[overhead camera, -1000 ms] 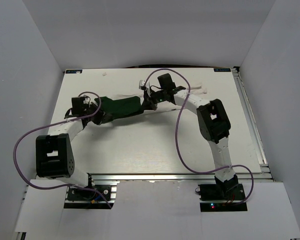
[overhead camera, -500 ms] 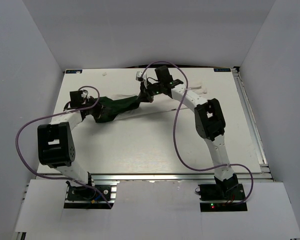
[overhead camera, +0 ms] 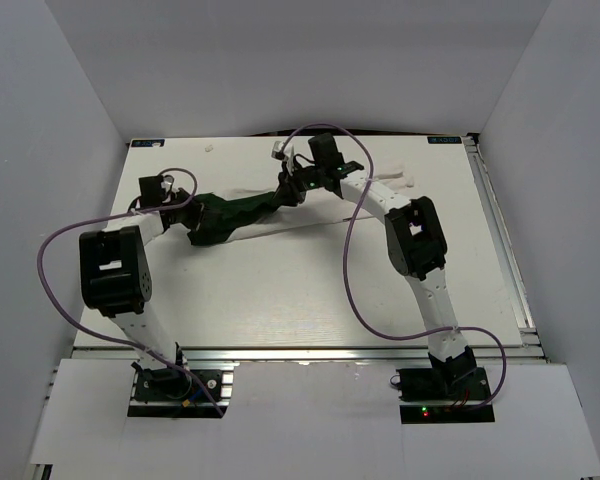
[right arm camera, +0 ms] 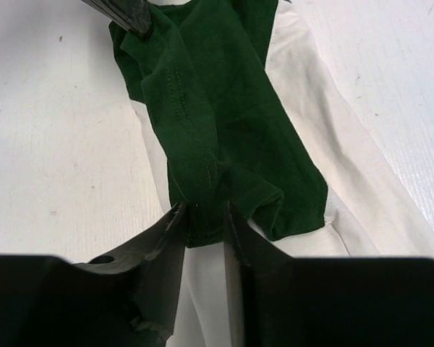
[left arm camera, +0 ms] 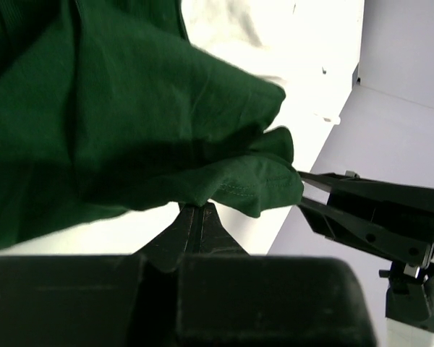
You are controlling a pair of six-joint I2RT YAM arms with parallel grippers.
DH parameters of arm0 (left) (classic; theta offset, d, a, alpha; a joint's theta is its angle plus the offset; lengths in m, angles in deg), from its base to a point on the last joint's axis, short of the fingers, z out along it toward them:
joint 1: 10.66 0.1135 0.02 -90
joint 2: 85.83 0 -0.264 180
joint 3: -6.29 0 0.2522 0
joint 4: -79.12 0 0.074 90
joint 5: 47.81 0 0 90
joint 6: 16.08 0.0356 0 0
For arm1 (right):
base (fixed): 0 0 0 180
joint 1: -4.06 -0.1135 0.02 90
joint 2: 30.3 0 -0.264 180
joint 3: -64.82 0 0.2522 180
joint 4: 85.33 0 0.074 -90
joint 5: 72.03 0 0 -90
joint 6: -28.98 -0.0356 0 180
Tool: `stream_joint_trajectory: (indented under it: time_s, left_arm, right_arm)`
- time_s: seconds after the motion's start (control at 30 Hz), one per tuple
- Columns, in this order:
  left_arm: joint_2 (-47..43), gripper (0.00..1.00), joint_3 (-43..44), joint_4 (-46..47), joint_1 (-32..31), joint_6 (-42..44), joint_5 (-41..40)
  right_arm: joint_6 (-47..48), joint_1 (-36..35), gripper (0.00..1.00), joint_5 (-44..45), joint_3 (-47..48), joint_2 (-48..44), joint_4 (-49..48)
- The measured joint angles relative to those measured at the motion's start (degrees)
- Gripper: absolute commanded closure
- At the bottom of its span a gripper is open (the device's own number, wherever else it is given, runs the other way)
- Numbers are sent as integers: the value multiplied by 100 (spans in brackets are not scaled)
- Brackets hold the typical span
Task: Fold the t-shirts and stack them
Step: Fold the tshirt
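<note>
- From above: the t-shirt [overhead camera: 235, 213] lies on the white table [overhead camera: 310, 290] toward its far side, left of centre; it shows as a long dark green band with a strip of another, white shirt along its near edge, strung between the two arms.
- The left gripper [overhead camera: 187, 222] is at the band's left end and the right gripper [overhead camera: 285, 195] at its right end; purple cables loop off both arms.
- Left wrist view: green cloth fills most of the picture; the left gripper's black fingers are clenched together on a fold of that green fabric, with a stitched hem just above their tips; the bright table shows beyond.
- Right wrist view: the right gripper's fingers stand parted — released, with a narrow gap between them; a stitched ridge of the green cloth runs down into that gap, its lower hem lying between the fingertips.
- White cloth of the other shirt spreads out flat to the right of the green; a dark finger at the top left corner meets the far end of the green cloth.
</note>
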Motion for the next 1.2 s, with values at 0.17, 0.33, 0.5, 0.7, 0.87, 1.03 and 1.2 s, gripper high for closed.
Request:
stream_joint_trajectory:
  time_s: [0.17,0.33,0.5,0.7,0.87,1.03,1.2]
  left_arm:
    - [240,100,175,87,79,-101,70]
    - [494,100,490,136,140,-179,140]
    - [710,100,693,131,168,-223,197]
    - [918,100,807,105,229,-240,238]
    - [940,73,807,85,341,-334,238]
    - [942,44,837,122,474,-603,238]
    - [938,21,850,361,564,-968,234]
  right_arm:
    - [-184,35,52,15,0,0,-199]
    - [-341,138,50,7,-28,-2,-435]
    - [-474,243,52,2,-70,-15,-610]
    - [-507,299,46,-9,-140,-48,-667]
    - [-343,273,44,-33,-101,-37,-597]
    - [-201,199,40,44,39,17,-544]
    - [-186,109,40,424,153,142,-562]
